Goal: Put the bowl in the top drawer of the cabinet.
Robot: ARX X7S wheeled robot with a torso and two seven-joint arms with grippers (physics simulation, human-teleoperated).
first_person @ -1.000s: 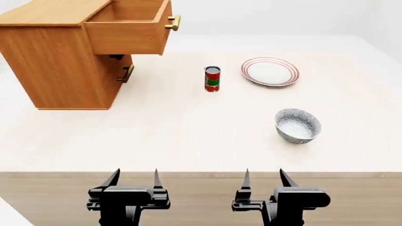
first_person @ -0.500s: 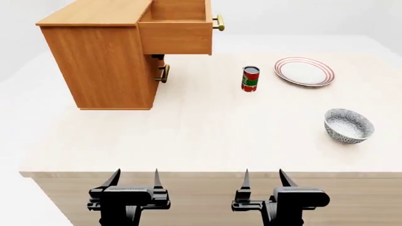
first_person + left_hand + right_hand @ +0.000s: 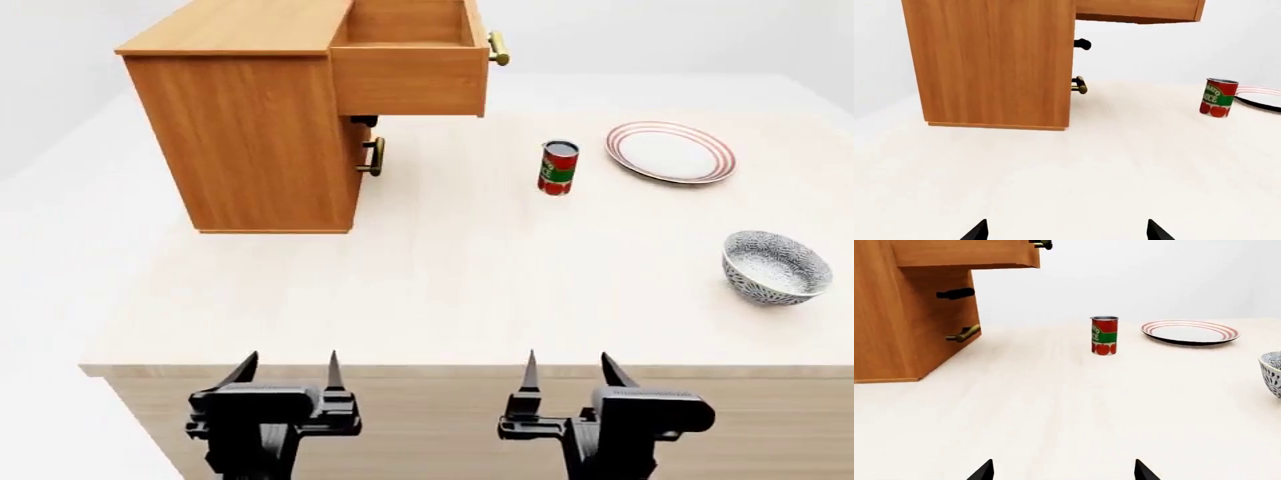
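Note:
The speckled blue-grey bowl point(image 3: 775, 266) stands upright on the pale table at the far right of the head view; only its edge point(image 3: 1272, 372) shows in the right wrist view. The orange-brown cabinet point(image 3: 254, 140) stands at the back left, its top drawer point(image 3: 407, 62) pulled out with a brass handle point(image 3: 498, 47). The drawer looks empty inside. My left gripper point(image 3: 288, 372) and right gripper point(image 3: 571, 372) hover at the table's near edge, both open and empty, far from the bowl. Their fingertips point(image 3: 977, 231) point(image 3: 984, 470) barely show in the wrist views.
A red tomato-sauce can point(image 3: 558, 167) stands mid-table, right of the cabinet point(image 3: 991, 62). A red-ringed white plate point(image 3: 670, 152) lies behind it at the right. The lower drawer's small brass handle point(image 3: 376, 156) faces the can point(image 3: 1104, 335). The table's front edge point(image 3: 441, 371) runs just before my grippers.
The head view has shifted left: cabinet, can, plate and bowl all slid rightward in the frame, the bowl nearing the right edge. Both grippers stayed open in place.

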